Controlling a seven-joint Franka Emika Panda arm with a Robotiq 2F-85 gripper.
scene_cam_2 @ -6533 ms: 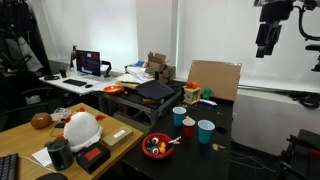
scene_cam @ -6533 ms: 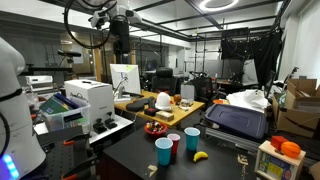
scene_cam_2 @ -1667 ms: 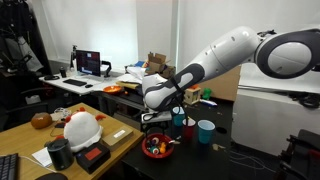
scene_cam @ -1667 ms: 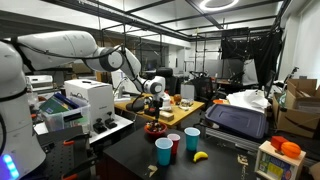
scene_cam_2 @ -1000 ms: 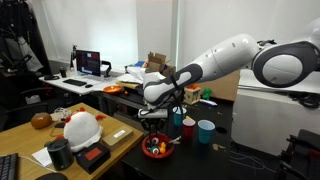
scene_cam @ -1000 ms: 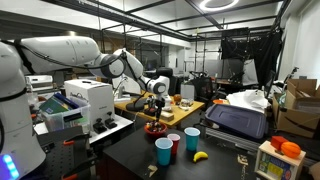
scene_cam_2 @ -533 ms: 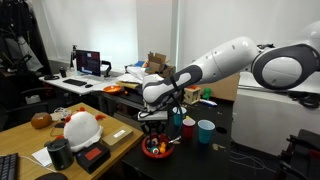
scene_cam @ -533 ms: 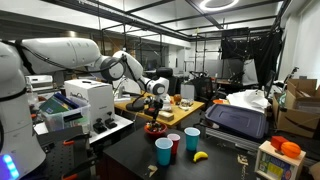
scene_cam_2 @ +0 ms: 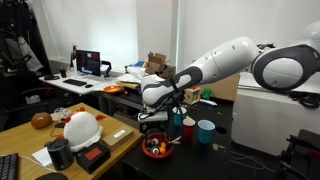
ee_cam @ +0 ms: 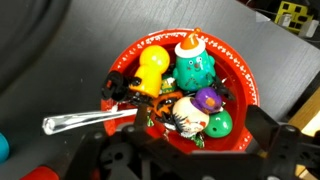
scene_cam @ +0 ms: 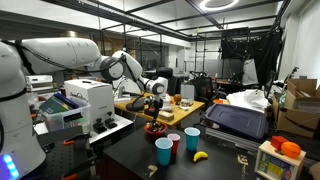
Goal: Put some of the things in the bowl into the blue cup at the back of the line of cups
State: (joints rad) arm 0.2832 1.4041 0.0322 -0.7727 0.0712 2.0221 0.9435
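While the toys lie heaped in one red bowl beside two blue cups and one red cup on the desk, we see the claw spread wide over them, holding nothing.

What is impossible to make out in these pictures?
The things in the bowl: too small in both exterior views.
A blue object: wrist view, cut by the left edge.
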